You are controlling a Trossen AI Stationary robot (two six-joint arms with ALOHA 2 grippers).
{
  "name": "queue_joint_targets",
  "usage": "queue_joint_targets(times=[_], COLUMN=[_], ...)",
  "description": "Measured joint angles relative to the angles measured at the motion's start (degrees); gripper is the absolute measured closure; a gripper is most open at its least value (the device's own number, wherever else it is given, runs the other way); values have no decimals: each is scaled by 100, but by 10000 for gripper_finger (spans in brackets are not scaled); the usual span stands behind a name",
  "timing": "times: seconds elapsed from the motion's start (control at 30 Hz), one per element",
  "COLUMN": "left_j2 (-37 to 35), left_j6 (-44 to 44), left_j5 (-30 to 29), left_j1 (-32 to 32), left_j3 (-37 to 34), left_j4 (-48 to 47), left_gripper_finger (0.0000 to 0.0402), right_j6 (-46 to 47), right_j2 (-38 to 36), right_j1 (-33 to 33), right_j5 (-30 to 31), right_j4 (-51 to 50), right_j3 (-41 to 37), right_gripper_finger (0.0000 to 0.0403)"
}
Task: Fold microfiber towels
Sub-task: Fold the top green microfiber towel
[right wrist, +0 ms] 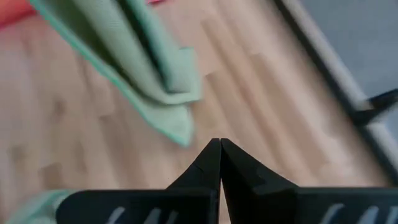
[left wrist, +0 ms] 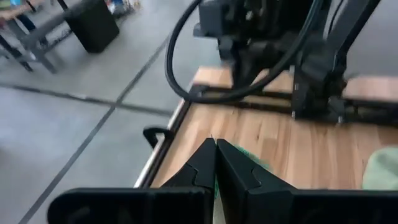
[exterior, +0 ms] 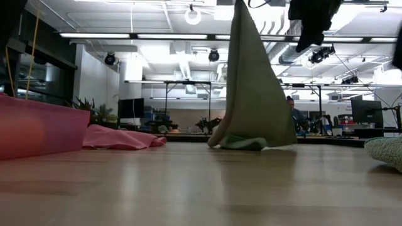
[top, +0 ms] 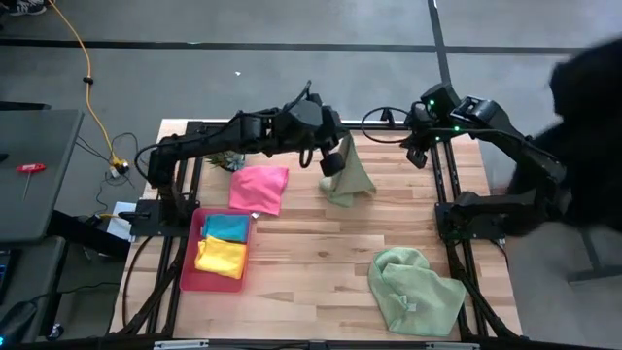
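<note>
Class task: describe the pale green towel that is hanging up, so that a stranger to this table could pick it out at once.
Start at the wooden table and go to its far edge, near the middle. There the left gripper holds a pale green towel by its top, its bottom resting on the wood. Unlike the crumpled green towel at the near right, this one hangs like a tent.

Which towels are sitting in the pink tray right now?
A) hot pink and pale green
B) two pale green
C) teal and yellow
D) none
C: the high view shows the teal towel and the yellow towel lying folded in the pink tray. The hot pink towel lies on the table beside it. One pale green towel hangs from the left gripper; the other pale green towel is crumpled at the near right.
</note>
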Motion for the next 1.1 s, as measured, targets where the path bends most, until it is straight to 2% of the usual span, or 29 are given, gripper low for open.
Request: queue_joint_targets(times=[0.13,0.27,0.43,0.6,0.8,0.93,1.1], left_j2=[90,123,179,168,168,168,168], left_j6=[-111,-415,-563,-558,-564,-564,-566], left_j5=[-9,-7,-6,-7,-101,-114,-135], left_j1=[165,326,385,406,452,482,494], left_j3=[41,40,39,38,38,38,38], left_j4=[-384,-918,-1250,-1319,-1337,-1376,-1393], left_gripper_finger=[401,401,401,401,401,401,401], right_j6=[228,457,476,466,374,530,636], right_j2=[-108,-187,-191,-191,-173,-151,-135], right_j1=[111,374,819,1258,1797,2036,2108], right_j5=[-565,-634,-378,-204,547,1109,1217], right_j4=[175,594,1276,2095,3673,4608,5338], right_j3=[-533,-1197,-2085,-2979,-4009,-4472,-4923], right_gripper_finger=[403,402,371,289,202,183,181])
